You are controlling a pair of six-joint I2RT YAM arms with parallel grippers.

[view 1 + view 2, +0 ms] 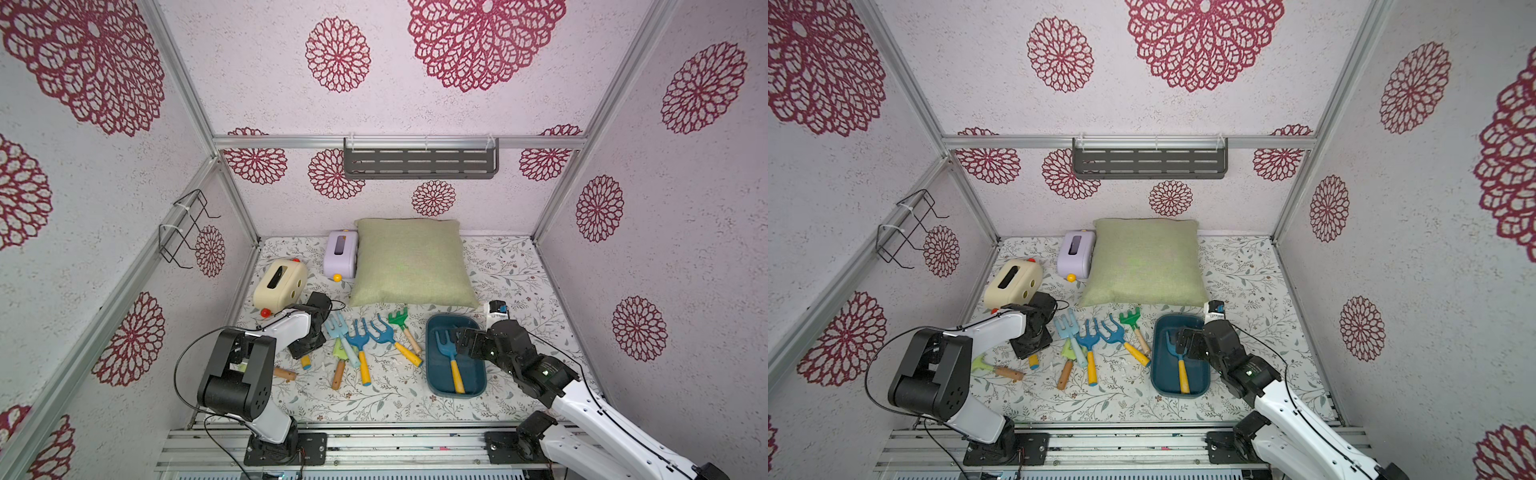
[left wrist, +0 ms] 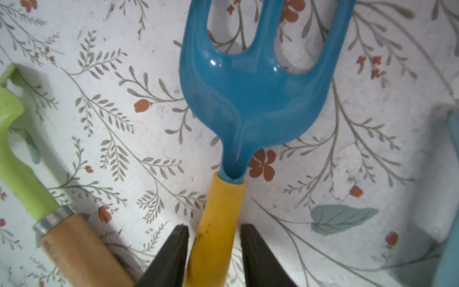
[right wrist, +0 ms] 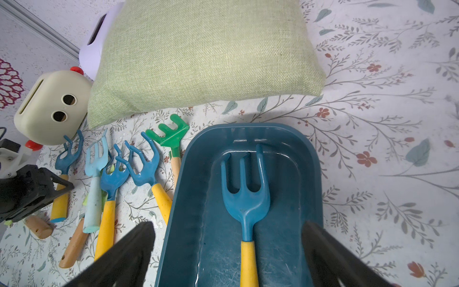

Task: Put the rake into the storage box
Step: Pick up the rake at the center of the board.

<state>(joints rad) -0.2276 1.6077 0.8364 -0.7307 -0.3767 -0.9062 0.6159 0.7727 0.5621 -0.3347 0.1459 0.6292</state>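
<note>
1. The left gripper (image 2: pixel 214 227) straddles the yellow handle of a blue rake (image 2: pixel 248 99) lying on the floral table (image 2: pixel 124 74); its fingers sit close on either side of the handle, but I cannot tell whether they pinch it
2. The right gripper (image 3: pixel 227 223) hangs wide open over the storage box (image 3: pixel 188 174)
3. A second blue rake (image 3: pixel 246 198) lies flat inside that box, prongs toward the green cushion (image 3: pixel 198 49)
4. Other garden tools (image 1: pixel 361 338) lie side by side between the left gripper and the box
</note>
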